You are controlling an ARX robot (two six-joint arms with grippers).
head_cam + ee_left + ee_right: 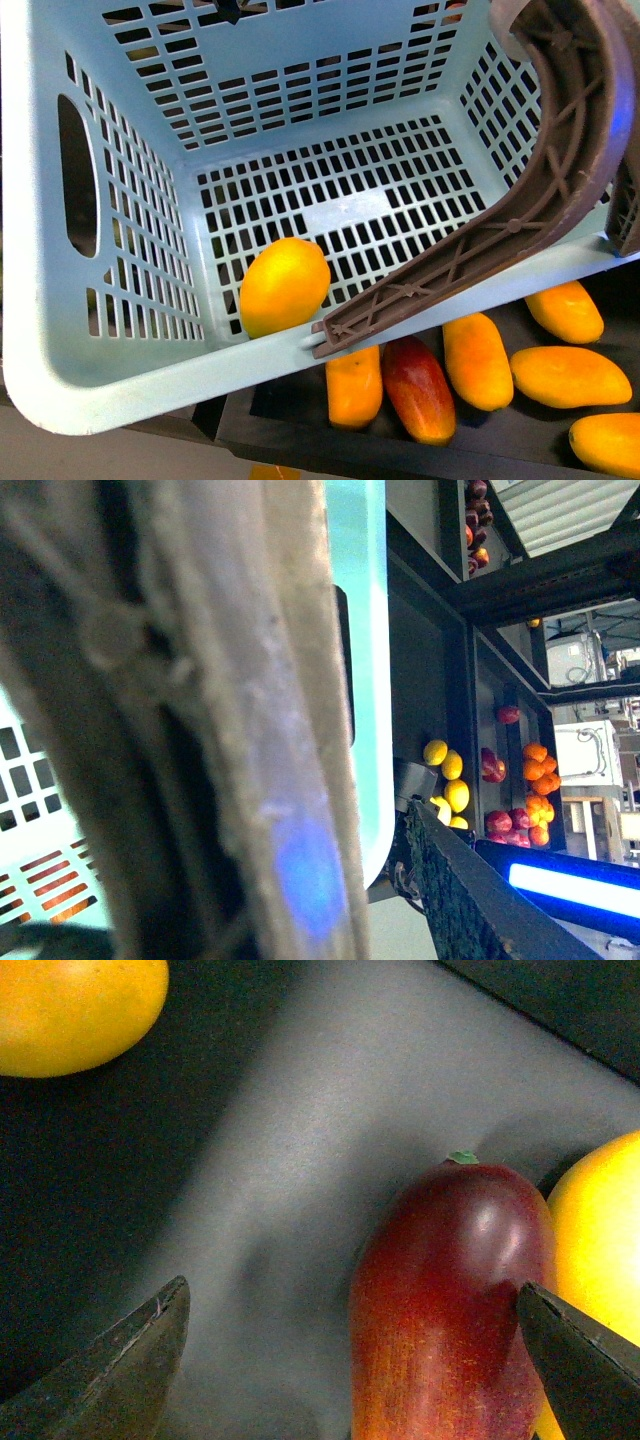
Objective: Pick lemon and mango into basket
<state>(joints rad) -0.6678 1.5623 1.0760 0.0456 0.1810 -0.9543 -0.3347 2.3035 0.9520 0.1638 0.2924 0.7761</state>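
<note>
The turquoise basket (90,330) fills the front view, tilted toward me. The yellow-orange lemon (285,285) lies on its slotted floor near the front wall. In the left wrist view, my left gripper (330,880) is shut on the basket's brown handle (200,720), which blurs close to the camera. That handle (520,200) arcs over the basket's right rim. The deep red mango (418,388) lies on the dark shelf below the basket, among orange-yellow mangoes. My right gripper (350,1305) is open just above another red fruit, which sits between the fingertips, nearer one of them.
Orange-yellow mangoes (478,360) crowd the red one on both sides; one (600,1240) touches the other red fruit in the right wrist view. Another orange-yellow fruit (70,1010) lies apart. Shelves farther off hold yellow fruit (450,780), red apples (505,825) and oranges (538,770).
</note>
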